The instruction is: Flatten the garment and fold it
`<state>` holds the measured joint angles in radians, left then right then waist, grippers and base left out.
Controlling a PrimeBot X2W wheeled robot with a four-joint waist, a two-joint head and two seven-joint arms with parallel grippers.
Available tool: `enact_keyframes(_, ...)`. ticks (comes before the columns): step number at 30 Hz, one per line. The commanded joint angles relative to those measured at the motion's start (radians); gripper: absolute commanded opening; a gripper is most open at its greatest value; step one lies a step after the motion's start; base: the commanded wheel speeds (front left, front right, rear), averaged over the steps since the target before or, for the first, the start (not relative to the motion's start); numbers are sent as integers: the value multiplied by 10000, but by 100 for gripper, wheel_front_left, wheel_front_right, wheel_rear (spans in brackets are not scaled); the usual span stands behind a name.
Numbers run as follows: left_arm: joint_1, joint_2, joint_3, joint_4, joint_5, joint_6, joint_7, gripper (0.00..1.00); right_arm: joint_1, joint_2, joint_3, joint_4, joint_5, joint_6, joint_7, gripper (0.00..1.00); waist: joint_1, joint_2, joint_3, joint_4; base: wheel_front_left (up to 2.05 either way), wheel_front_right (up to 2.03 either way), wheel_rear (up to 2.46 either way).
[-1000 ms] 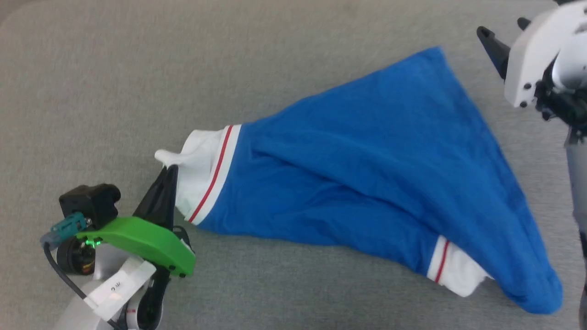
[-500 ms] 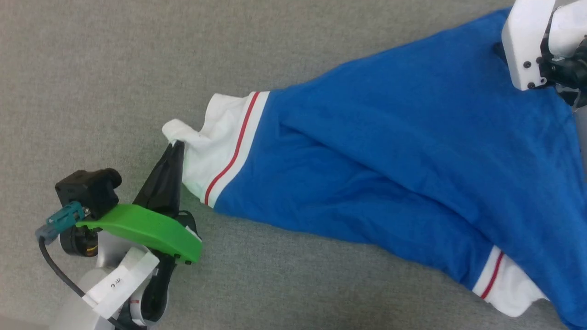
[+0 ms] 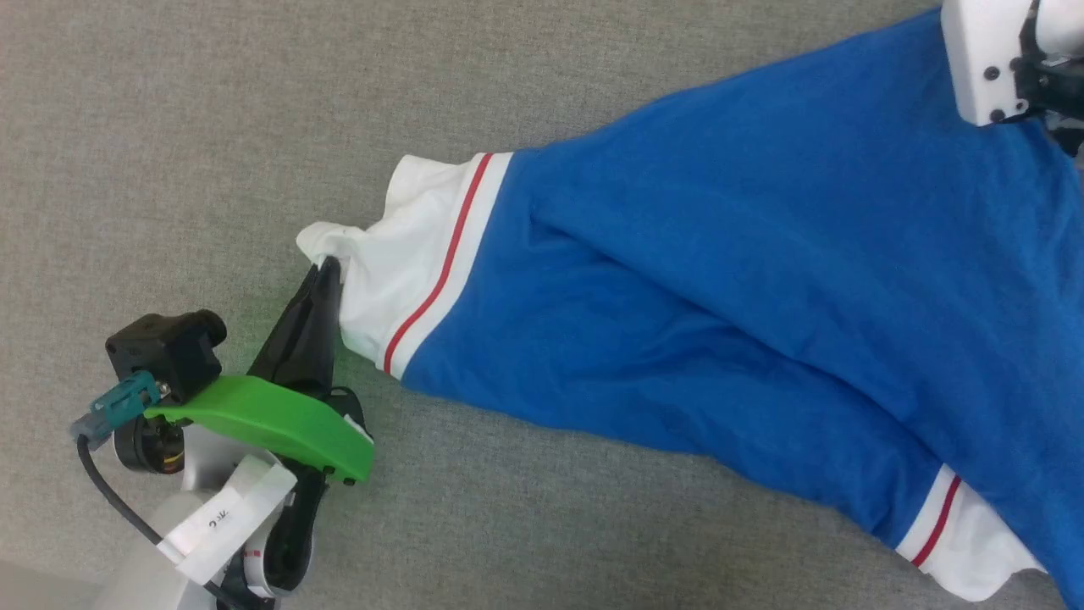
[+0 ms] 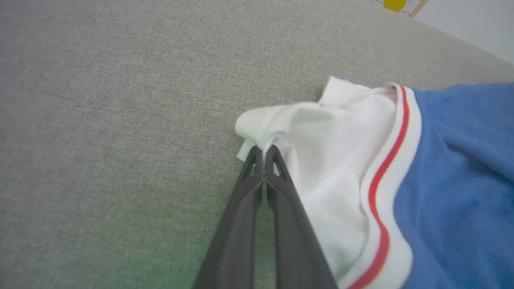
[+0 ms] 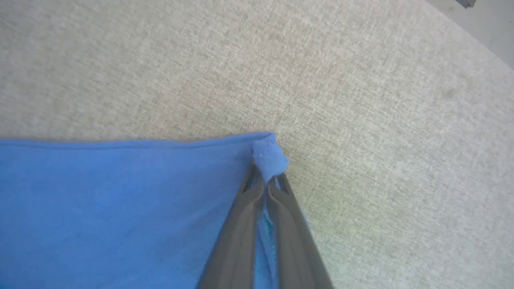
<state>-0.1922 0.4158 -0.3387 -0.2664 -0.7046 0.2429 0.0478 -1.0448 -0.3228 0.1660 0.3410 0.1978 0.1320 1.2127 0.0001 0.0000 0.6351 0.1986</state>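
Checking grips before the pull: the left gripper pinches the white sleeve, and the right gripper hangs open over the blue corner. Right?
Not quite. The right gripper is shut on the blue corner of the garment, as the right wrist view shows. The left gripper does pinch the white sleeve.

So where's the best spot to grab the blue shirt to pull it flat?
Grab the shirt by its ends: the white sleeve tip and the blue corner, coming low from outside. Both poke out as nubs; cloth between is rumpled.
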Motion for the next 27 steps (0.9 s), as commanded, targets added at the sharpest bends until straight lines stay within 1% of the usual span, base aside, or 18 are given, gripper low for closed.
enact_keyframes(1, -225, 20, 7, 25, 70, -33, -41, 0, 472, 2, -10, 322, -7, -13, 167, 0, -1, 0, -113, -65, 0, 0, 0)
enact_keyframes(6, -173, 109, 27, 87, 81, -4, -17, 0, 488, 112, -349, 192, -73, -13, -351, 0, -1, 0, -581, -306, 0, 0, 0)
enact_keyframes(7, -148, 148, 38, 105, 82, 15, 8, 0, 537, 222, -542, 154, 41, -13, -699, 0, -1, 0, -827, -423, 0, 0, 0)
enact_keyframes(10, -88, 226, 65, 141, 83, 59, 60, 0, 653, 355, -742, 36, 349, -13, -1256, 0, -1, 0, -1293, -632, 0, 0, 0)
enact_keyframes(15, 131, 389, 130, 187, 59, 170, 191, 0, 1191, 249, -902, -449, 989, -13, -2039, 0, -1, 0, -2181, -1048, 0, 0, 0)
enact_keyframes(19, 501, 505, 178, 209, 1, 318, 305, 0, 2114, 10, -1151, -1058, 1606, -13, -2511, 0, -1, 0, -2972, -1461, 0, 0, 0)
enact_keyframes(22, 805, 555, 198, 210, -64, 426, 378, 0, 3108, -111, -1470, -1605, 1993, -13, -2737, 0, -1, 0, -3536, -1747, 0, 0, 0)
enact_keyframes(27, 1197, 590, 181, 218, -161, 535, 463, 0, 4889, -88, -2037, -2515, 2616, -13, -2921, 0, -1, 0, -4237, -2108, 0, 0, 0)
